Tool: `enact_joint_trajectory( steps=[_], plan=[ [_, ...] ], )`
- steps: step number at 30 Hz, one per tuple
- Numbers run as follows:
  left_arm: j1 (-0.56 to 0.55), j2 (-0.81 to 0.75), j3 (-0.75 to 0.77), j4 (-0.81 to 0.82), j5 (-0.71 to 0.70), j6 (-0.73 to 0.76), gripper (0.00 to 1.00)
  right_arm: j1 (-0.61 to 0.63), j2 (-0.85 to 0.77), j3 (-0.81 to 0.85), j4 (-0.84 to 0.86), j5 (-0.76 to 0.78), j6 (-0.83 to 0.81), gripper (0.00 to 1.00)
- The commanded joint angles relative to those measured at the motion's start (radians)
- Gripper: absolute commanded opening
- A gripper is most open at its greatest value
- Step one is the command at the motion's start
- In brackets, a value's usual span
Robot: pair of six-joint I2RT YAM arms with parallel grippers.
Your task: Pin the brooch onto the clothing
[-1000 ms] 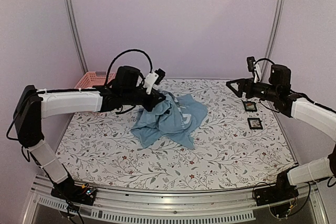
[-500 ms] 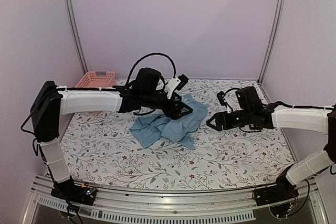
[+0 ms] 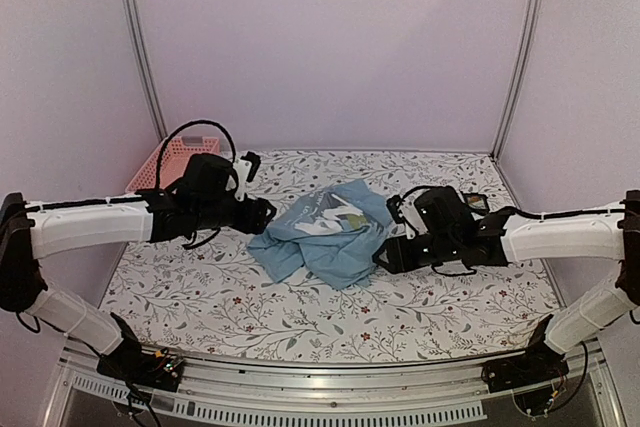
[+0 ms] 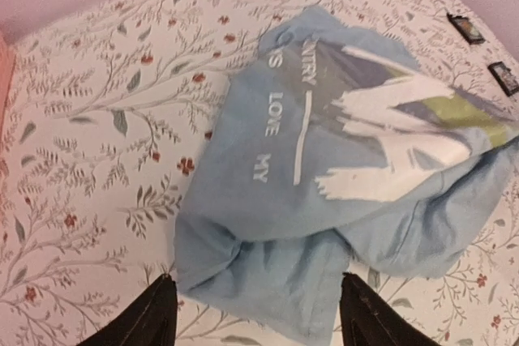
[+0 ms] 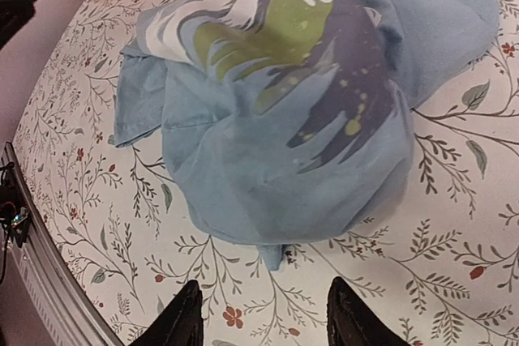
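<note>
- I am watching the shirt lying crumpled at the middle of the table, print side up. White, grey and yellow-green strokes are showing.
- From the left wrist I am reading small white letters on the blue cloth, "LOVE MY" among them.
- The left gripper is hovering at the shirt's 9 o'clock in the top view. Its fingers are standing wide apart, with nothing clamped between them.
- The shirt's near hem is lying just ahead of that gap. I cannot tell whether the tips are touching the cloth.
- The right gripper is sitting low at the shirt's 4 o'clock in the top view. Its fingers are also standing apart and gripping nothing.
- A folded tip of the hem is pointing into the right gap, just short of the fingers.
- I am not finding the brooch in any view, so I cannot tell where it is.
- Two black frames are lying on the table beyond the shirt, at 2 o'clock in the left wrist view, well apart from it.
- A pink basket is standing at the table's 10 o'clock corner.
</note>
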Motion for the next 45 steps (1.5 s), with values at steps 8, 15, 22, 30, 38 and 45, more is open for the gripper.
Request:
enact_joint_trajectory(
  steps=[8, 15, 22, 30, 38, 45],
  plan=[
    [-0.002, 0.205, -0.149, -0.039, -0.014, -0.228, 0.74, 0.244, 0.288, 0.251, -0.059, 0.206, -0.129, 0.52],
    [-0.027, 0.381, -0.08, -0.049, 0.059, -0.233, 0.77, 0.248, 0.456, 0.348, -0.132, 0.285, -0.202, 0.5],
    [-0.026, 0.389, -0.078, -0.061, 0.038, -0.223, 0.36, 0.249, 0.595, 0.431, -0.205, 0.357, -0.216, 0.36],
    [-0.025, 0.365, -0.072, -0.081, -0.047, -0.203, 0.0, 0.22, 0.529, 0.502, -0.248, 0.477, -0.263, 0.0],
    [0.009, 0.184, -0.012, -0.164, -0.229, -0.09, 0.0, 0.095, 0.273, 0.601, -0.26, 0.416, -0.345, 0.0],
    [0.058, 0.031, 0.017, -0.245, -0.325, -0.027, 0.0, -0.01, 0.088, 0.676, -0.27, 0.351, -0.39, 0.0]
  ],
)
